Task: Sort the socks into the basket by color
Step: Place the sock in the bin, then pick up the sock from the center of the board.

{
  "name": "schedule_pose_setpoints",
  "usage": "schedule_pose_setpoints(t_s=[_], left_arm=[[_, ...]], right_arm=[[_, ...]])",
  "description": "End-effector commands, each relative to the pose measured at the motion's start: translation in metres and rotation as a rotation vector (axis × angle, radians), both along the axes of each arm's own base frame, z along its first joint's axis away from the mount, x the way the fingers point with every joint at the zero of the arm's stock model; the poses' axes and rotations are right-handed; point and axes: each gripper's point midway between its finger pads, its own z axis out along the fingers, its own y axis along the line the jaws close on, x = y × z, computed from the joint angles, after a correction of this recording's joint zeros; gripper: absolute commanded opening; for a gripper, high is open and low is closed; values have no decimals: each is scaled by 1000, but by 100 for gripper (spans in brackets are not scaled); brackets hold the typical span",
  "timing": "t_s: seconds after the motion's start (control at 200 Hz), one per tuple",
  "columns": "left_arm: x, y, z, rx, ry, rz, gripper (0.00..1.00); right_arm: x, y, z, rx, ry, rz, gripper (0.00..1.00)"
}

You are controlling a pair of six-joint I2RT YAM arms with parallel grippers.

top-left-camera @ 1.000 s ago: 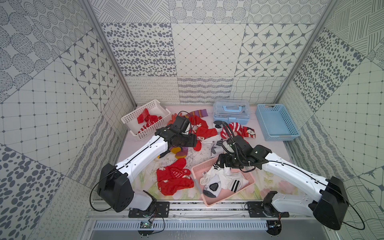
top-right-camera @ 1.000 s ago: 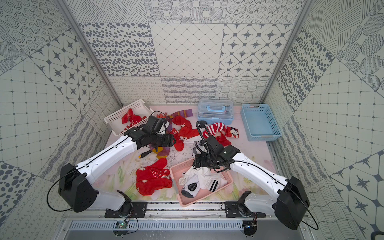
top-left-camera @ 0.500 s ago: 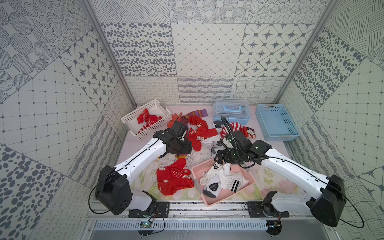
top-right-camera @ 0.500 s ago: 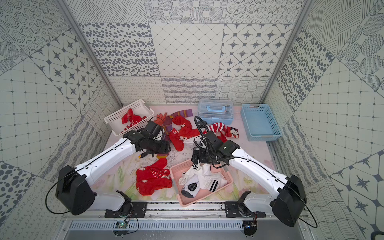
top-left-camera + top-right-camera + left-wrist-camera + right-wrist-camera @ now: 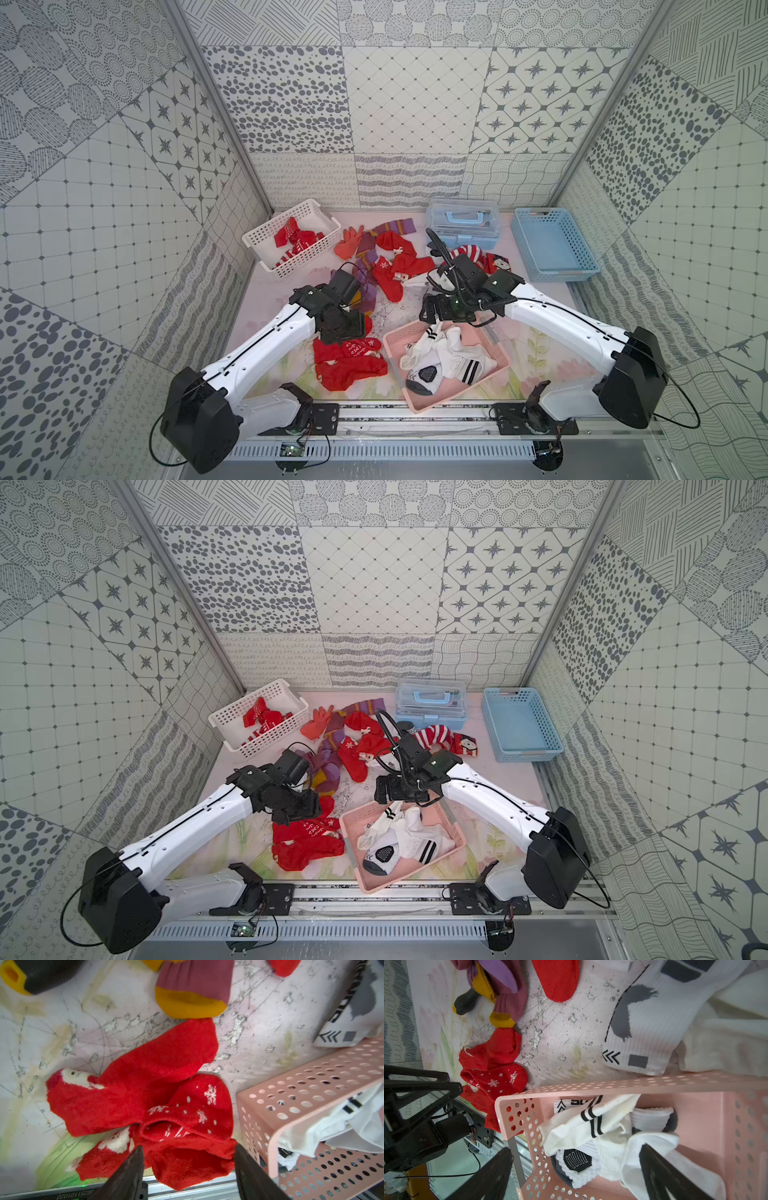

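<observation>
Where top views blur, snowflake sock [image 5: 199, 1105] shows.

You have three baskets: white [image 5: 291, 241] at 11 o'clock, blue [image 5: 555, 245] at 1, pink [image 5: 446, 365] at 6. One clear box [image 5: 463, 224], one glove [image 5: 349, 243]. Socks number perhaps fifteen; the piles overlap.
</observation>
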Motion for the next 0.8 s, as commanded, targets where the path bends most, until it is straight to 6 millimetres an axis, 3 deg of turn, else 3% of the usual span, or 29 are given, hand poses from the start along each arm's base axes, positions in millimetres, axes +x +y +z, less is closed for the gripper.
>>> schedule_pose_setpoints(t_s=[0.0, 0.24, 0.46, 0.52, 0.575, 0.72, 0.795], left_arm=[[-26, 25, -24, 92, 104, 123, 69], [-4, 12, -38, 81, 63, 95, 69], [11, -1, -46, 60, 45, 62, 60], [13, -2, -50, 65, 51, 54, 51], [16, -3, -49, 64, 47, 50, 33], [30, -7, -29, 57, -20, 32, 2], [36, -8, -16, 61, -56, 19, 0]], right_arm=[[6, 10, 10, 36, -20, 27, 98], [6, 13, 11, 45, -10, 36, 98], [6, 13, 12, 38, -12, 45, 98], [7, 13, 13, 38, -13, 44, 98], [7, 13, 13, 39, -11, 47, 98], [9, 12, 15, 37, -12, 48, 98], [11, 13, 15, 39, -12, 49, 98]])
